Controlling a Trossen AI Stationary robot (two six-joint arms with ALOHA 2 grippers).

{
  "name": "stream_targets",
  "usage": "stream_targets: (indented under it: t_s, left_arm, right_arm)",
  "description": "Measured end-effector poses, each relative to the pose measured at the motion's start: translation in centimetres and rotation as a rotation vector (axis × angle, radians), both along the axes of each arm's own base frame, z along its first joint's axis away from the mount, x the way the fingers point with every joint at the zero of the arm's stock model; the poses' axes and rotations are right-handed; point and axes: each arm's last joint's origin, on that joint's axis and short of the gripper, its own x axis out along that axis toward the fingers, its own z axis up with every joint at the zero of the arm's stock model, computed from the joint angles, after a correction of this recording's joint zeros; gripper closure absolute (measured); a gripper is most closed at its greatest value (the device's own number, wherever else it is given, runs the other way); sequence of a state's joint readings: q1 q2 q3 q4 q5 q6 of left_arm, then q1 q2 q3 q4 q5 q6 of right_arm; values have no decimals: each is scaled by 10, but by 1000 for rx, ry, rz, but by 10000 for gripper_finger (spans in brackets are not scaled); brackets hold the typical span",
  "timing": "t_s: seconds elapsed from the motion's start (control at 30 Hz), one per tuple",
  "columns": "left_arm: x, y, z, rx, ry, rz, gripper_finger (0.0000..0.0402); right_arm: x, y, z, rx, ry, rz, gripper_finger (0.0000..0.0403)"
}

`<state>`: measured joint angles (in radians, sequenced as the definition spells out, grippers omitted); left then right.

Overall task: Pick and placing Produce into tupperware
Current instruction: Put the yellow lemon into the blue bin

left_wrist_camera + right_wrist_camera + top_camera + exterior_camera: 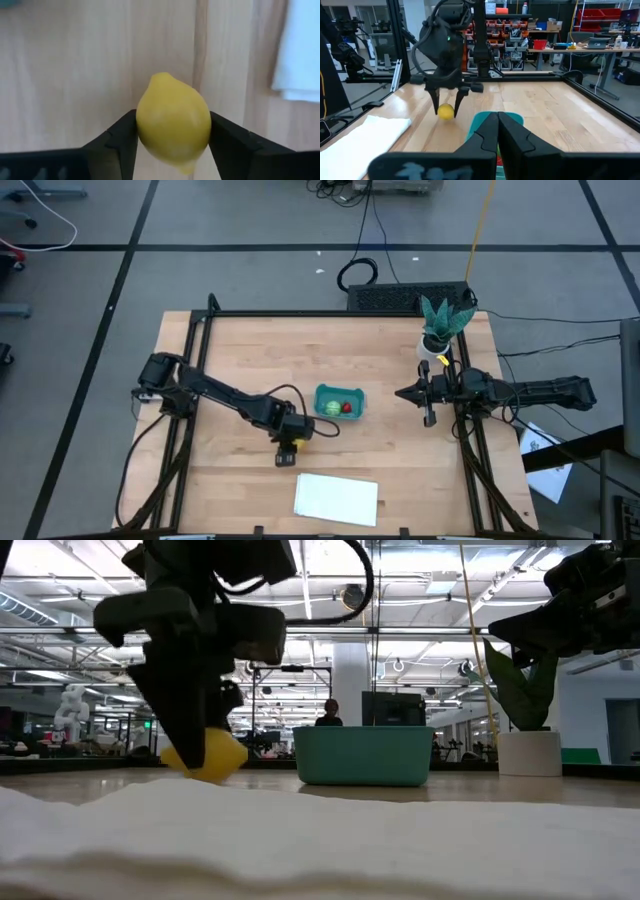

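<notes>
While the yellow lemon (pixel 173 130) is clamped between the two fingers of the left claw (pixel 287 456), it is seen just above the wooden surface (pixel 230 350), whether touching it cannot be told. Just beyond this claw, toward the table's middle, the teal tupperware (pixel 339 402) is set, with the light-green ball (pixel 329 407) and the red strawberry piece (pixel 347 408) lying inside. Beside the left claw, on the near side, a white sheet (pixel 336 498) is spread flat. The right claw (pixel 407 393) is held closed and empty above the surface, well apart from the tub, with a potted plant (pixel 440 328) near it.
</notes>
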<state>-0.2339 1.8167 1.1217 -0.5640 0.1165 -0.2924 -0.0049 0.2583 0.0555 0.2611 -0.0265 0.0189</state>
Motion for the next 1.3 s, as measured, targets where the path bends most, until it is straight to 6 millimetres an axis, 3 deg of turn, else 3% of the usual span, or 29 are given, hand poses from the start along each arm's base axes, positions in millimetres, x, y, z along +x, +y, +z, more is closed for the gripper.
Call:
stream_targets:
  t_s: [0.57, 1.3]
  left_arm:
    - [-29, 32, 95, -27, -168, 30, 175]
    - [-78, 83, 151, 57, -290, 81, 178]
  right_arm:
    - [1, 0, -1, 0, 9, 0, 403]
    - [2, 0, -1, 0, 16, 0, 403]
